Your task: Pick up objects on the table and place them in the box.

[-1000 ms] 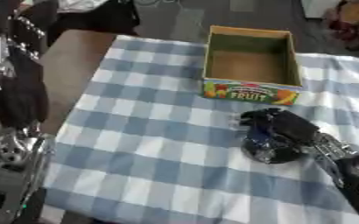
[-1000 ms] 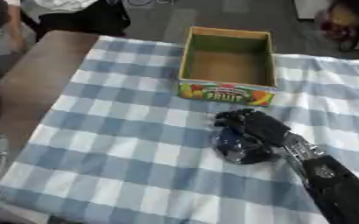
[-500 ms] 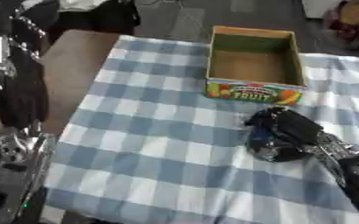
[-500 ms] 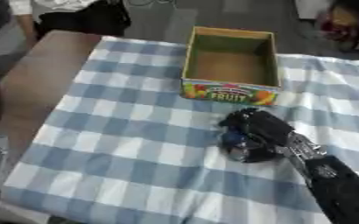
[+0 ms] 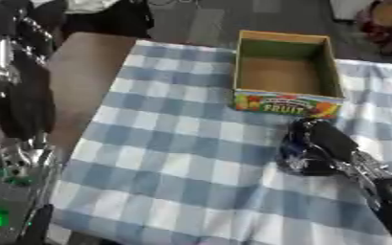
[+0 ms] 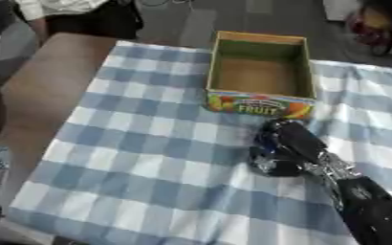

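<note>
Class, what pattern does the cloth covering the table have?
The tablecloth has a blue and white check, clearest in the left eye view.

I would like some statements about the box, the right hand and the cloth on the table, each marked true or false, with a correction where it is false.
1. The box is empty inside. True.
2. The right hand is curled over a dark blue object on the checked cloth. True.
3. The dark object already lies inside the box. False: it is on the cloth, just in front of the box's printed side.
4. The box lies on its side with the opening toward the camera. False: it stands upright with the opening upward.
5. The cloth has blue and white checks. True.
6. The right hand hovers over the box opening. False: it is in front of the box, down at the cloth.
</note>
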Controlling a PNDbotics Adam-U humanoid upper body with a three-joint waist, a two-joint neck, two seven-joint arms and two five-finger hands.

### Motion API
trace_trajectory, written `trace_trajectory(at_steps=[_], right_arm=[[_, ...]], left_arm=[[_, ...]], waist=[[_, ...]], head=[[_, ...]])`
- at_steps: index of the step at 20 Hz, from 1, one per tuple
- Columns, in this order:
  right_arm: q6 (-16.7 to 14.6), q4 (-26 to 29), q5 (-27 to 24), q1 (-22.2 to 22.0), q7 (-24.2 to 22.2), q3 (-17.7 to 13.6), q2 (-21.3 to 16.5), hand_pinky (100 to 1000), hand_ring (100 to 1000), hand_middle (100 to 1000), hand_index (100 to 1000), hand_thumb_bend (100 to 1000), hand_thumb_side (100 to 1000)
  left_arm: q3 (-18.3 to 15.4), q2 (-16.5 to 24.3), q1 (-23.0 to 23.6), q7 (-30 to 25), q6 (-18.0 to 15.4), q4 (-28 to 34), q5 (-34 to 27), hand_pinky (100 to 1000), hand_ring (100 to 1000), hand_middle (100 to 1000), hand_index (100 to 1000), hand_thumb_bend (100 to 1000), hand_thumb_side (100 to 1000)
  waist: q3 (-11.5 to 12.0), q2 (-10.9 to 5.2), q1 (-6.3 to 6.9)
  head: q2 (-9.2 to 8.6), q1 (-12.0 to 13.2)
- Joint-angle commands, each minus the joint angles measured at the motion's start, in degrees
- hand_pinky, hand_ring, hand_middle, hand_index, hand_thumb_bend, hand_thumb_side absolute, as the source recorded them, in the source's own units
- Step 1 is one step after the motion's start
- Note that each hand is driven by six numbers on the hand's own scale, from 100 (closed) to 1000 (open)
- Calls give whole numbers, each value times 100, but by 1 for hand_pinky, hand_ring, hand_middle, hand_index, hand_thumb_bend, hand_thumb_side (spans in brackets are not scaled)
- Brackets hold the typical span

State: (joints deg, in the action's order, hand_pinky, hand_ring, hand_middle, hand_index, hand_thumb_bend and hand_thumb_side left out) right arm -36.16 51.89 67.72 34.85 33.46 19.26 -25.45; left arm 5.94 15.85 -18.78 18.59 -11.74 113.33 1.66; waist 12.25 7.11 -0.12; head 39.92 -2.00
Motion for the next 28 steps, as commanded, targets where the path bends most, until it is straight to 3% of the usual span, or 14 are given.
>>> trace_trajectory(at_steps=[1,7,11,12,13,20,23,24,25,28], right_arm=[[-409,7,-28,-19,666,32,-25,100,100,100,148,100,999],[-416,115,-302,-24,743,57,-6,100,100,100,138,100,955],[-219,412,-475,-28,665,113,-78,100,100,100,137,100,956],[-162,496,-534,-33,622,137,-101,100,100,100,137,100,1000],[-115,584,-593,-28,570,168,-133,100,100,100,137,100,956],[125,1171,-1089,-53,217,276,-360,100,100,100,136,100,951],[223,1408,-1330,-87,132,255,-468,100,100,100,136,100,949],[267,1479,-1408,-93,112,229,-503,100,100,100,136,100,988],[318,1544,-1489,-97,95,199,-536,100,100,100,136,100,948],[456,1682,-1784,-79,45,110,-621,100,100,100,135,100,948]], left_arm=[[-34,81,-64,0,-4,95,-20,855,748,865,852,287,1000],[-34,81,-64,1,-4,94,-16,855,748,865,852,287,1000],[-32,85,-62,-1,-3,94,-15,855,748,865,852,287,1000],[-31,86,-61,-1,-3,93,-15,855,748,865,852,287,1000],[-29,89,-60,-2,-1,91,-15,855,748,865,852,287,1000],[-27,97,-55,-2,-2,92,-13,855,748,865,852,287,1000],[-26,101,-54,-2,-1,90,-13,855,748,865,852,288,1000],[-26,101,-53,-2,-2,90,-12,855,748,865,852,288,1000],[-27,102,-53,-2,-3,91,-12,855,748,865,852,287,1000],[-29,102,-50,0,-2,89,-11,855,748,865,852,287,1000]], waist=[[-8,-48,21],[-10,-55,19],[-7,-59,11],[-6,-60,9],[-7,-64,5],[-10,-77,-7],[-14,-82,-12],[-15,-83,-13],[-17,-85,-13],[-22,-89,-13]], head=[[-62,49],[-54,49],[-46,52],[-43,52],[-39,54],[-42,69],[-42,79],[-41,82],[-41,86],[-38,88]])
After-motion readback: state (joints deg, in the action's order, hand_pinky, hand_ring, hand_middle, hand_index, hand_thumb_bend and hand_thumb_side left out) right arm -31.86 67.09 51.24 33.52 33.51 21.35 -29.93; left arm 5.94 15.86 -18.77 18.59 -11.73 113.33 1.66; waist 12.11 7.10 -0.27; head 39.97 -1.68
